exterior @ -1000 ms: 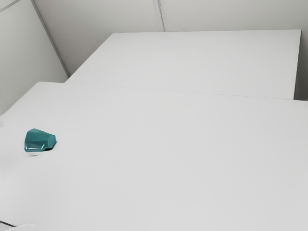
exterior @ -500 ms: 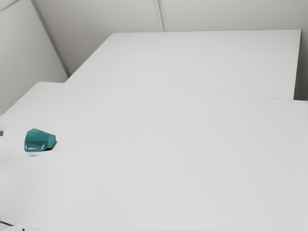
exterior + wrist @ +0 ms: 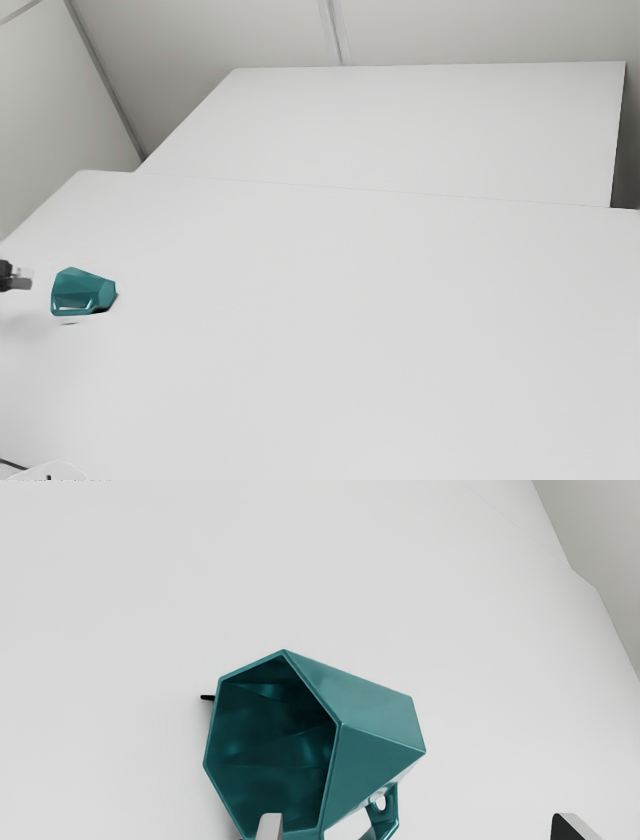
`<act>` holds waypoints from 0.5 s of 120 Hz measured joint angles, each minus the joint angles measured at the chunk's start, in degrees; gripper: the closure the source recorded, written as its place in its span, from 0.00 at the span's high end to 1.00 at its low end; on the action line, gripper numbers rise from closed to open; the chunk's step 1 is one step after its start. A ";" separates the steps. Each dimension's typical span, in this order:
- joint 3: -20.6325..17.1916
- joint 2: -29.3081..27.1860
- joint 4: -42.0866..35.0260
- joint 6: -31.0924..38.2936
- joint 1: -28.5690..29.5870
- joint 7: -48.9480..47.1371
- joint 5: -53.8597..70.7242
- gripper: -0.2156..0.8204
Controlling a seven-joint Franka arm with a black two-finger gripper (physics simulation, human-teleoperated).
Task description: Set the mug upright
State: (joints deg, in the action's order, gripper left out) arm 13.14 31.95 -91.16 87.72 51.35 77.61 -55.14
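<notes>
Mug point(image 3: 82, 290): teal, faceted, lying on its side on the white table point(image 3: 350, 330), near the exterior view's left. Its wide opening point(image 3: 270, 745) faces that same side; the narrower base point(image 3: 106, 292) points toward the exterior view's right. In the wrist view we note the handle point(image 3: 392, 820) low along the mug's flank, partly cut off by the frame.

End effector point(image 3: 22, 281): at the exterior view's left border, beside the wide end, with a visible gap between its tip and the mug there. In the wrist view we record the fingers point(image 3: 270, 827) spread well apart, nothing pinched. One fingertip overlaps the rim point(image 3: 330, 780) in that view; we cannot tell whether they touch. The handle appears between the two fingers.

Edges and room: a slanting table edge point(image 3: 40, 205) runs behind the mug, at some remove from it. A seam point(image 3: 350, 189) divides the table from a second white surface point(image 3: 420, 125) farther back, with pale walls point(image 3: 190, 60) beyond. From the base, a wide stretch of tabletop runs toward the exterior view's right, giving broad room on that side.
</notes>
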 joint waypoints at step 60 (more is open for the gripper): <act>-3.17 1.37 -0.64 -0.15 -0.56 0.30 0.11 0.77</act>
State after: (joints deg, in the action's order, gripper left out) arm 9.96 33.31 -91.80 87.57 50.79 77.90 -55.02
